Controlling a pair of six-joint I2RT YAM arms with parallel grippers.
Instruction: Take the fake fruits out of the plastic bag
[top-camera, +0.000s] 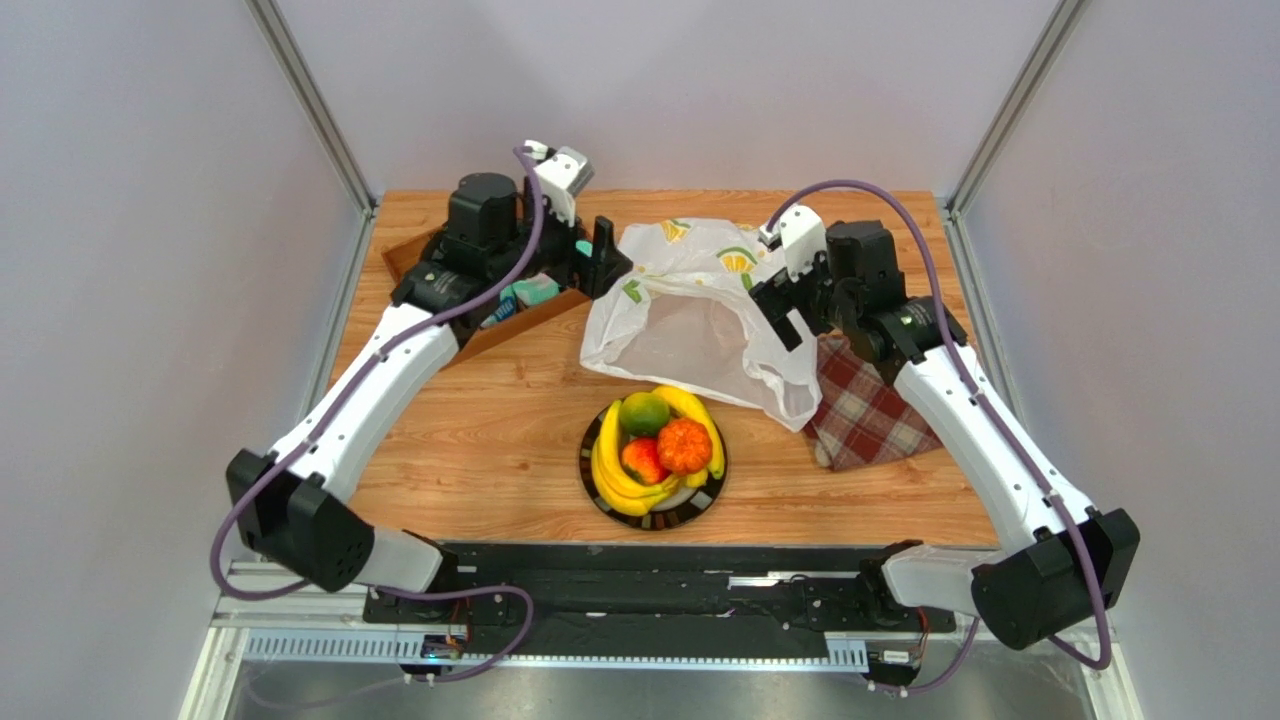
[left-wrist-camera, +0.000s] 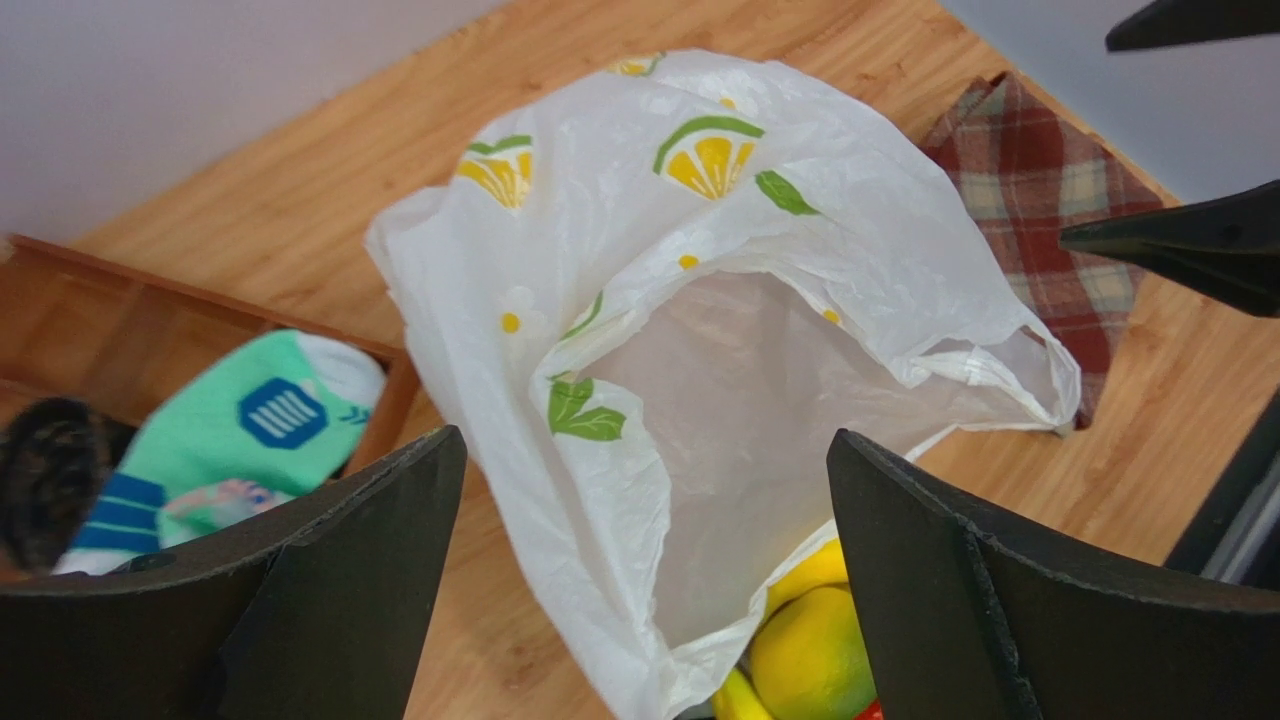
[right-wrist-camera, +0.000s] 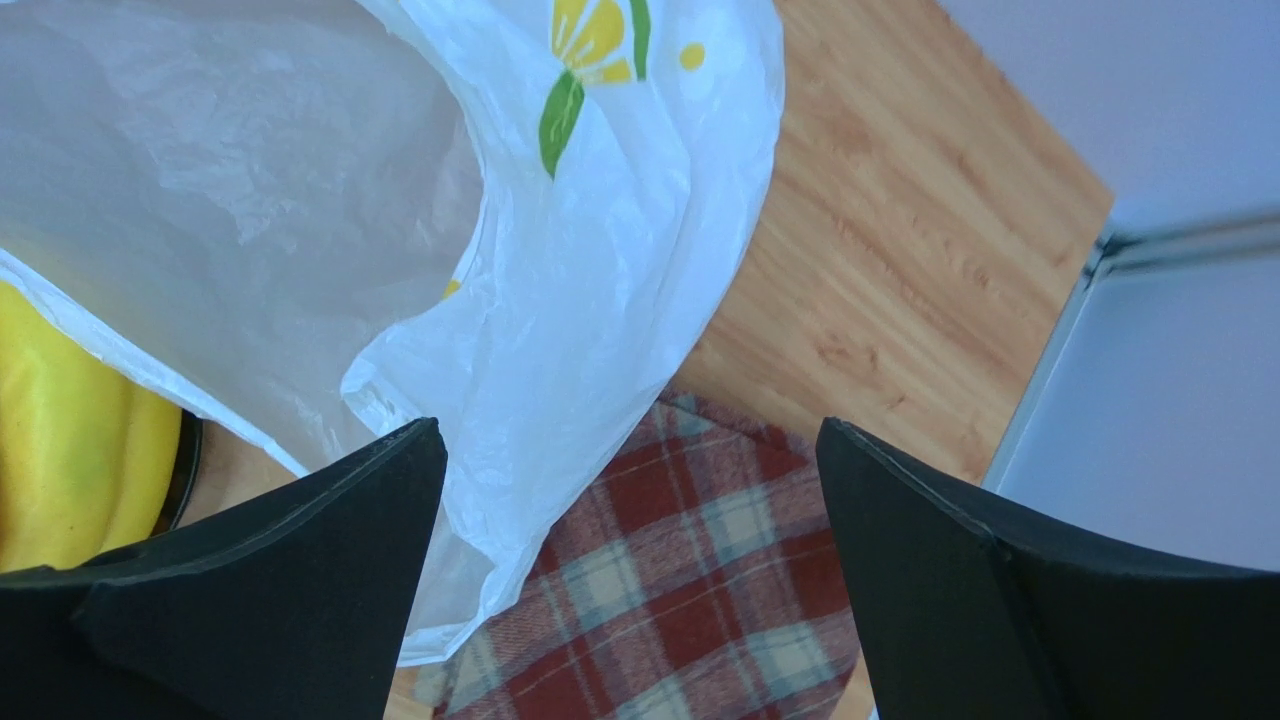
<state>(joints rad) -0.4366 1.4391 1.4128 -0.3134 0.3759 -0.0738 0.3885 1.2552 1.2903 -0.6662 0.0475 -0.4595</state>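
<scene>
My left hand (left-wrist-camera: 646, 450) and right hand (right-wrist-camera: 628, 435) hang released either side of the plastic bag (top-camera: 691, 308), slack at the tabletop's (top-camera: 481, 435) far middle. The fake fruits (top-camera: 655, 450) sit heaped on a plate (top-camera: 657, 524) just near of it. The bag looks emptied to me, so I'd lift clear without snagging the film.

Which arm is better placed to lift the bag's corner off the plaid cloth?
Right, probably: the right gripper hangs open over the plastic bag edge lying on the plaid cloth; the left gripper is across the bag.
</scene>
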